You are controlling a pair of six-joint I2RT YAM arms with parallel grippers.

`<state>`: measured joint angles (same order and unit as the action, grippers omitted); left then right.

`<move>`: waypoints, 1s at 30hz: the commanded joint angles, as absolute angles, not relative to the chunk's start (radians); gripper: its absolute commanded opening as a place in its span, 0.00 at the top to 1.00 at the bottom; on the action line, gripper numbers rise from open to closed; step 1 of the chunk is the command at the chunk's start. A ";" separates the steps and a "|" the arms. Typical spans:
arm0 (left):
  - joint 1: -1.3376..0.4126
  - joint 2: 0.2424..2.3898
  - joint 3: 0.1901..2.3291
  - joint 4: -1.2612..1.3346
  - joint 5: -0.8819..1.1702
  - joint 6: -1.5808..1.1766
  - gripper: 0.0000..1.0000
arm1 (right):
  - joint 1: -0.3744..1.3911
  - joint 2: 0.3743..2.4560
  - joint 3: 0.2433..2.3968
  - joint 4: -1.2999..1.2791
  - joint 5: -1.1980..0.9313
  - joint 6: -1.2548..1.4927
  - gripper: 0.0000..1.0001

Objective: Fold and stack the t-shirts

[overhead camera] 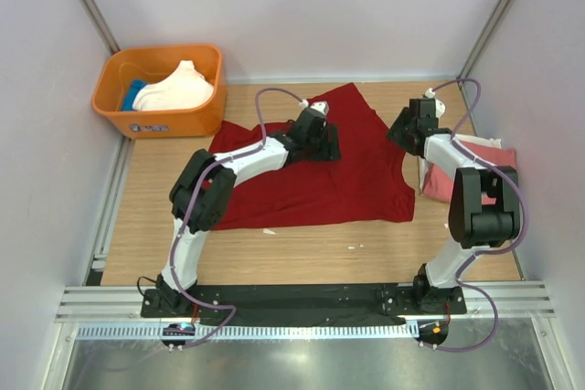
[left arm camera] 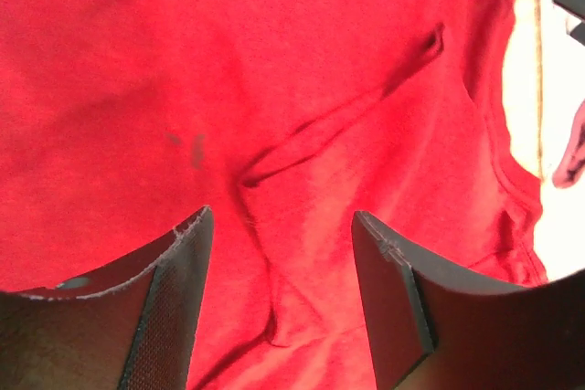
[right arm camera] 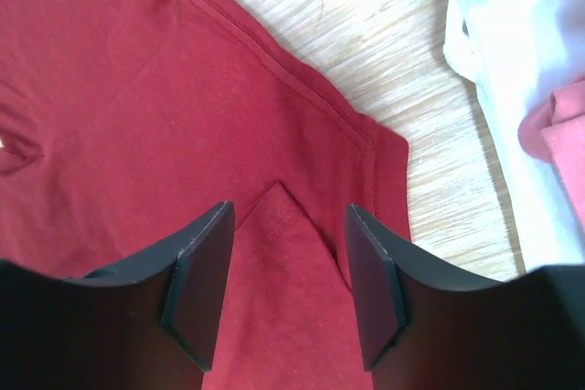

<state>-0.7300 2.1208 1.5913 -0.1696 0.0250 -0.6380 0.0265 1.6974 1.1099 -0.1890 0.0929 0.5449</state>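
While the dark red t-shirt (overhead camera: pixel 356 180) lies spread across the middle of the wooden table (overhead camera: pixel 302 258), both grippers hang over its far half with nothing clamped. The left gripper (left arm camera: pixel 281 221) is over the shirt's far middle, its jaws set wide apart. A long raised crease of red cloth runs away from the gap between them (whether the fingertips press the fabric I cannot tell). The right gripper (right arm camera: pixel 288 216) stands at the shirt's far right edge, jaws likewise wide open. A small pointed fold of the cloth lies in the gap, and neither finger is closed on it. Just right of that edge, past a strip of bare wood, sits a white t-shirt (right arm camera: pixel 512 34) touching a salmon-pink t-shirt (right arm camera: pixel 562 130). By the table's far left corner an orange tub (overhead camera: pixel 169 116) holds a cream t-shirt (overhead camera: pixel 178 89) and a blue t-shirt (overhead camera: pixel 135 93).
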 commanded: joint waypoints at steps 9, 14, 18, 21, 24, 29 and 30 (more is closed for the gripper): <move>-0.548 1.646 1.156 -0.242 -0.090 -0.584 0.42 | 0.161 1.529 1.005 -0.135 -0.094 0.491 0.53; -0.422 1.439 0.918 -0.241 -0.095 -0.632 0.41 | 0.257 1.533 0.973 -0.178 -0.066 0.494 0.46; -0.417 1.269 0.778 -0.259 -0.132 -0.664 0.39 | 0.273 1.339 0.812 -0.207 0.062 0.537 0.42; -0.414 1.125 0.690 -0.311 -0.196 -0.713 0.38 | 0.272 1.191 0.735 -0.355 0.193 0.569 0.42; -0.407 1.020 0.628 -0.396 -0.271 -0.794 0.37 | 0.270 1.086 0.646 -0.474 0.236 0.655 0.44; -0.394 0.815 0.525 -0.482 -0.345 -0.922 0.28 | 0.272 0.844 0.519 -0.587 0.351 0.839 0.45; -0.391 0.792 0.517 -0.492 -0.353 -0.936 0.29 | 0.272 0.821 0.505 -0.589 0.354 0.850 0.46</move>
<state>-0.4042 0.8524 0.5529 -0.4194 -0.2661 -0.8326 0.2729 0.8860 0.5468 -0.5148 0.2554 0.7303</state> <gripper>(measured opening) 0.715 0.549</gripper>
